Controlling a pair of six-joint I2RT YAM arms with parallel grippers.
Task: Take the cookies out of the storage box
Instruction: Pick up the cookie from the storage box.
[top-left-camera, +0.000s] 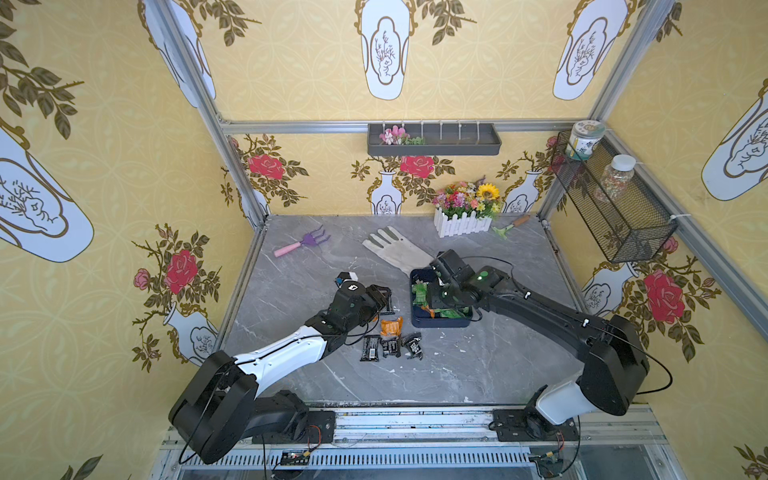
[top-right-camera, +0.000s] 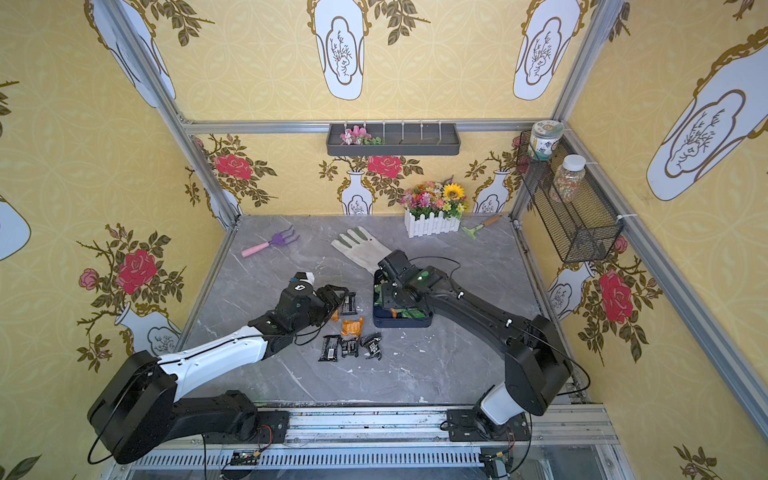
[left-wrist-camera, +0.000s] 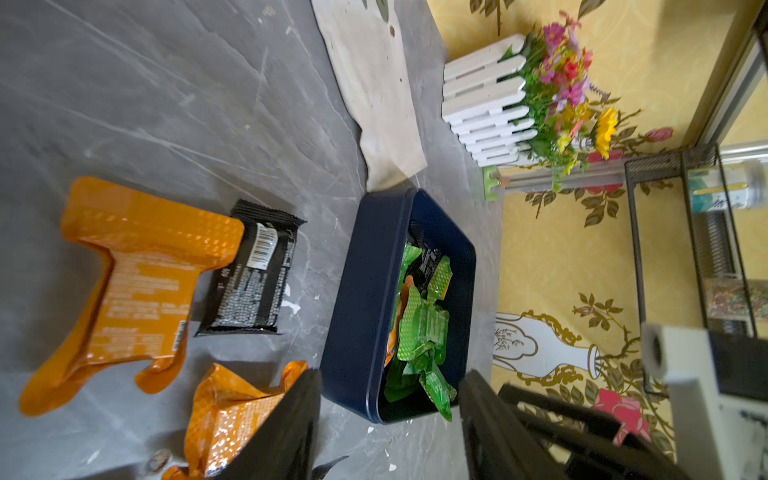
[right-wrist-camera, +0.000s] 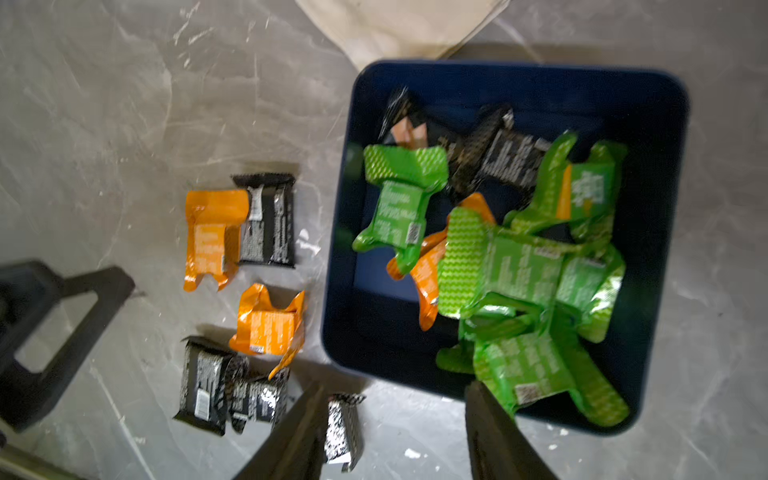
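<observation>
- Crinkly green, orange and black foil cookie packets (right-wrist-camera: 511, 266): probably featherlight, soft and slippery. Best pinched gently by a flared crimped end, to avoid crushing the contents.
- Mostly green ones heaped in the shallow navy-blue square storage box (right-wrist-camera: 540, 87); several orange and black ones (right-wrist-camera: 266, 324) already out on the grey marble tabletop (right-wrist-camera: 124, 124) beside it.
- Right gripper (right-wrist-camera: 397, 384): spread apart, empty, hovering over the box's edge with the green heap close below.
- Left gripper (left-wrist-camera: 390, 374): parted too, holding nothing, by the loose packets just beside the box.

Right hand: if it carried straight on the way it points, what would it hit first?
Probably the green cookies heaped in the storage box; the right hand points down into it, though depth is unclear.
</observation>
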